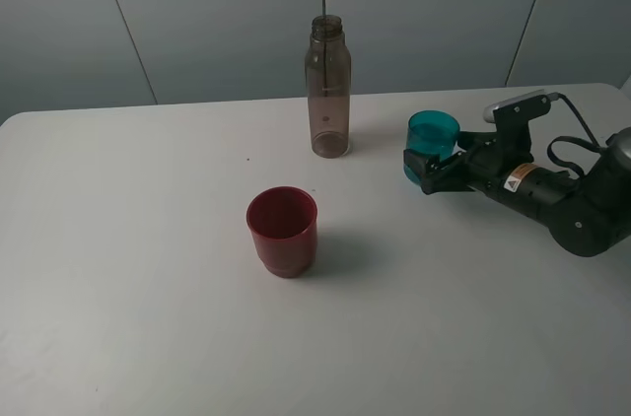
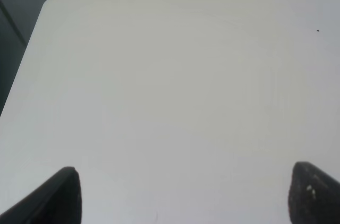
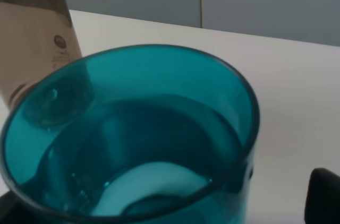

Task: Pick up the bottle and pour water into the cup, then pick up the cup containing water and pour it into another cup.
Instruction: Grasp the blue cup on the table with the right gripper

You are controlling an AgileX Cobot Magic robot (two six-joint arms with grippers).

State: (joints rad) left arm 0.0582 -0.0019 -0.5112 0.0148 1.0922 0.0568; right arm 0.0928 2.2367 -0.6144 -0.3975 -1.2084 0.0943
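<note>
The right claw [image 1: 434, 164] lies low over the tabletop [image 1: 148, 288] with its jaws spread wide, one on each side of the cup [image 1: 432, 132]. The cup stands upright between them, and in the wrist view a gap shows between its wall and the one finger in sight, so nothing is pinched yet. The cup seems to hold some water, though its tinted wall makes that hard to judge. The left claw [image 2: 188, 195] is spread too, with only bare tabletop between its tips.

The step in hand looks to be the grasp on the cup, ahead of the pour into the red cup [image 1: 283, 231].

- The claw should close slowly and evenly, so that neither jaw reaches the cup first and pushes it sideways.
- The squeeze should be modest. The thin plastic wall will likely flex, and a hard pinch could push water over the rim.
- The lift should go straight up with the cup kept level.
- The bottle [image 1: 328, 91] stands near, just past the cup from the claw's tips, so the carry should swing away from it.
- The red cup sits well apart, beyond the tips and off to one side. The claw should bring the cup's rim over the red cup's mouth before any tilt, then tip gradually.
</note>
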